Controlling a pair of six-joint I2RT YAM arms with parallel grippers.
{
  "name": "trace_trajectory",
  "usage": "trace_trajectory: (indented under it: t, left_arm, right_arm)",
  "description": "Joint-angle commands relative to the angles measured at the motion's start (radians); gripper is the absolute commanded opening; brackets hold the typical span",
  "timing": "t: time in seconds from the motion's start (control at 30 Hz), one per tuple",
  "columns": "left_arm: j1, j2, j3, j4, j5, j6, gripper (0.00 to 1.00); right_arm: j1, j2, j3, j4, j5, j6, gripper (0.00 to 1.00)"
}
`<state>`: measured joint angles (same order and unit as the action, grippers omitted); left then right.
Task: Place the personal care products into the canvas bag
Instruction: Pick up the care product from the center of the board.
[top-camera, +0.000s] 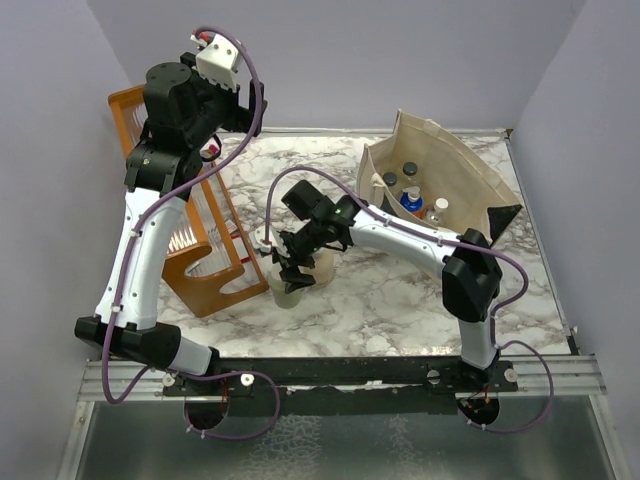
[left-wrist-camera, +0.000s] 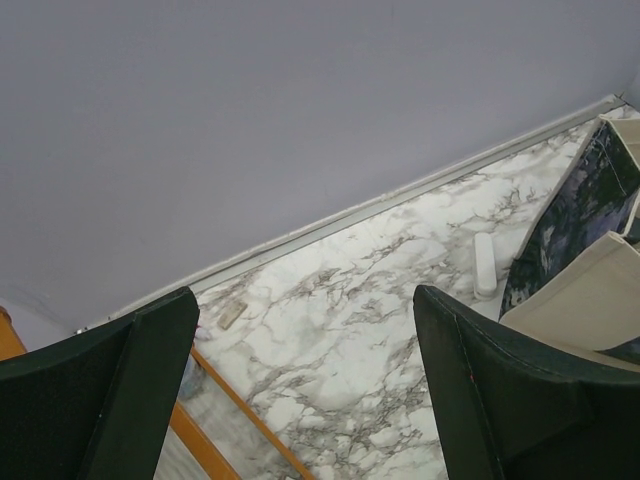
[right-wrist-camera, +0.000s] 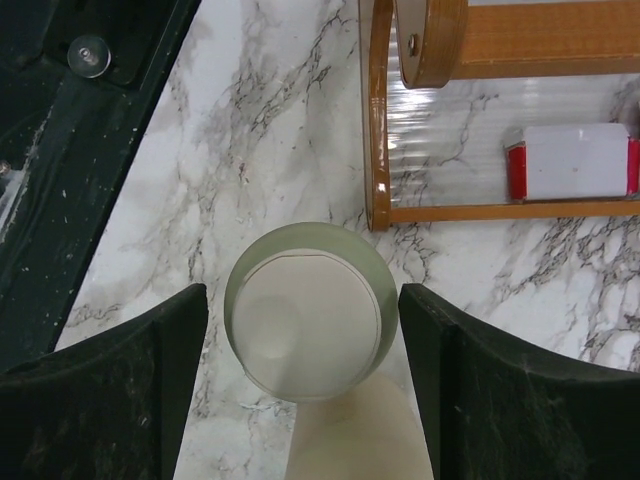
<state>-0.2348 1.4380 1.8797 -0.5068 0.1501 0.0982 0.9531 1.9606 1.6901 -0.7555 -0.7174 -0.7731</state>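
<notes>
Hovering over the marble table (top-camera: 400, 310), the right gripper (right-wrist-camera: 303, 295) had its jaws apart, one on either side of the olive-grey bottle with the cream cap (right-wrist-camera: 310, 310). In the wrist view a sliver of marble showed between the finger (right-wrist-camera: 120, 390) at 9 o'clock and the bottle's rim, so no squeeze there! That bottle stood upright on the table, around 8 o'clock from the tabletop's middle in the top view, just beside the near corner of the orange wooden rack (top-camera: 215, 265). Over at 2 o'clock sat the canvas bag (top-camera: 455, 165), mouth gaping upward, with more bottles inside it. There were two black-capped bottles (top-camera: 408, 168) side by side toward the far wall, a blue-capped bottle (top-camera: 410, 201) nearer, and a pale-topped one (top-camera: 440, 206) at its 3 o'clock. Up at 10 o'clock the left arm (top-camera: 140, 260) was reared high above the rack. The left gripper (left-wrist-camera: 305, 300) was spread wide with nothing between its fingers, marble, grey wall and the orange rack's rails beyond. The bag's dark patterned panel (left-wrist-camera: 580, 200) sat at that view's 3 o'clock edge.
</notes>
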Motion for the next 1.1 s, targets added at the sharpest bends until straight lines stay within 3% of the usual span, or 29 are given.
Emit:
trace_trajectory:
  t: [0.0, 0.1, 0.4, 0.57, 0.8, 1.07]
  left_arm:
    - [0.007, -0.035, 0.0, 0.021, 0.039, -0.023, 0.91]
    - [0.008, -0.033, 0.001, 0.02, 0.052, -0.027, 0.91]
    - [0.009, -0.029, -0.007, 0.02, 0.087, -0.029, 0.91]
    - [0.01, -0.032, -0.018, 0.02, 0.094, -0.021, 0.91]
    - [0.009, -0.032, -0.029, 0.021, 0.12, -0.019, 0.91]
    - [0.009, -0.035, -0.051, 0.025, 0.147, -0.018, 0.91]
  right_arm:
    - [0.009, 0.015, 0.031, -0.002, 0.015, -0.014, 0.72]
    - [0.009, 0.016, 0.032, -0.004, 0.011, -0.013, 0.65]
    - [0.01, 0.011, 0.04, -0.007, 0.006, -0.012, 0.56]
    - [0.01, 0.008, 0.054, -0.026, -0.021, -0.017, 0.42]
    - [0.01, 0.014, 0.135, -0.113, -0.064, -0.024, 0.12]
    - [0.01, -0.02, 0.189, -0.199, -0.135, -0.028, 0.02]
